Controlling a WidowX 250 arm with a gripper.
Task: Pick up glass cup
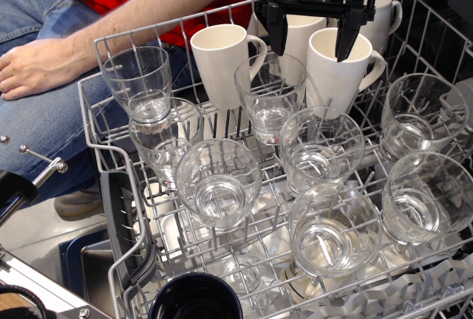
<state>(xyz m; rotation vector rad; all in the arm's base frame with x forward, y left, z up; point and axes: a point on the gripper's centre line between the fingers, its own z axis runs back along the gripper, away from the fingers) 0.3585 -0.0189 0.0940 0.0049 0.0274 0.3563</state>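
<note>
Dishwasher rack [111, 138]: five wide glass cups [219, 183], three tall glasses [138, 79], four mugs [220, 59]; claw [310, 35] open, empty.

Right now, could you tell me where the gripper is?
The gripper hangs open at the top of the view, over the back of the dish rack, in front of the white mugs and just above a glass.

My black gripper [311, 29] hangs with fingers [277, 27] spread above the grey wire dish rack [118, 156]. Below them, a clear straight-sided glass [270, 97] is hemmed by tall white ceramic mugs [222, 60] behind and a clear round-sided glass cup [319, 149] just beside it. Glasses crowd rim to rim; gaps between them are narrow. Open room lies overhead. A person's bare forearm [111, 27] crosses behind the rack's left corner.
</note>
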